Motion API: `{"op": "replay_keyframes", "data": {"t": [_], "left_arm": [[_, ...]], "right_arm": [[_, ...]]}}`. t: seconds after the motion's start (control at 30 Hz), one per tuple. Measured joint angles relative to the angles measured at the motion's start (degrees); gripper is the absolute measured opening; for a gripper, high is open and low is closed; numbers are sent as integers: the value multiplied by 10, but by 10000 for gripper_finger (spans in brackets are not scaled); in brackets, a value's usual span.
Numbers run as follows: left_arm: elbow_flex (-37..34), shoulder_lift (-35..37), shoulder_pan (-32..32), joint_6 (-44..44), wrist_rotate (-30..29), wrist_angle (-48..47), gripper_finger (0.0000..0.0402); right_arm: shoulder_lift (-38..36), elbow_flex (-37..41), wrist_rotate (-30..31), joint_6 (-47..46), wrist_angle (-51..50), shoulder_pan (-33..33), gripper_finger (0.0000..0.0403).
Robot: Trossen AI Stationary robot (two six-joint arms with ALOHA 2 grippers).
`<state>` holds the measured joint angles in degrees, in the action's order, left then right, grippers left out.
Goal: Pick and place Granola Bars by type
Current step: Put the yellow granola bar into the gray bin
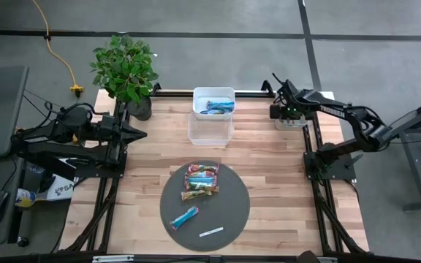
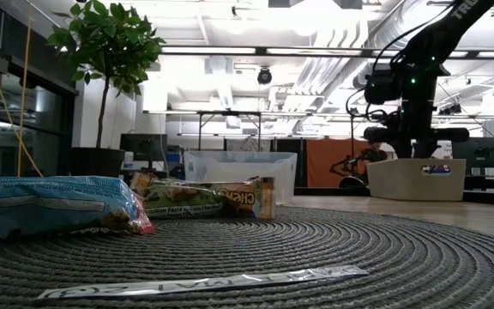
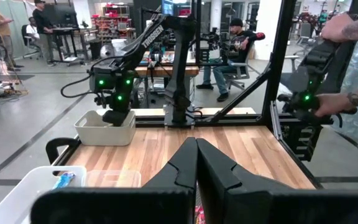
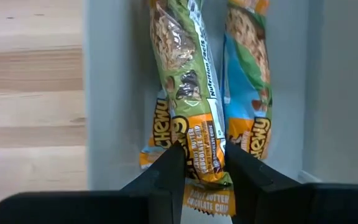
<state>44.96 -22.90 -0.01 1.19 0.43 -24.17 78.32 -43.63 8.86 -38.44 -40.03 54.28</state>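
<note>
My right gripper [image 4: 204, 163] is down inside a pale bin [image 1: 291, 120] at the table's far right, shut on a tan-and-green granola bar [image 4: 188, 68]. Two more granola bars [image 4: 247, 74] lie on that bin's floor. A white bin [image 1: 213, 93] at the far middle holds blue bars [image 1: 218, 107]. A see-through bin [image 1: 210, 130] stands just in front of it. On the round dark mat [image 1: 232, 219] lie several bars [image 1: 202, 181], a blue bar [image 1: 184, 217] and a thin white strip [image 1: 211, 232]. My left gripper [image 3: 196, 163] waits shut at the table's left. My right gripper pinches the tan-and-green bar's orange end [image 4: 204, 146] between its two fingers, which come steeply from above and lie across the bar's width. The bar's length runs on ahead of the fingers over the bin's floor. Whether it rests on the bars beneath cannot be told.
A potted plant [image 1: 126, 69] stands at the far left corner. Black frame posts [image 1: 316, 164] rise along the table's right side. Beyond the table a person's hands [image 3: 347, 28] hold another device.
</note>
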Motion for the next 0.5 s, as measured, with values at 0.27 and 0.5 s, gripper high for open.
{"op": "replay_keyframes", "data": {"t": [0.27, 0.5], "left_arm": [[0, 0, 0, 0, 0, 0, 1], [0, 0, 0, 0, 0, 0, 1]], "right_arm": [[0, 18, 12, -27, 10, 0, 78], [0, 18, 10, -26, 15, 0, 94]]}}
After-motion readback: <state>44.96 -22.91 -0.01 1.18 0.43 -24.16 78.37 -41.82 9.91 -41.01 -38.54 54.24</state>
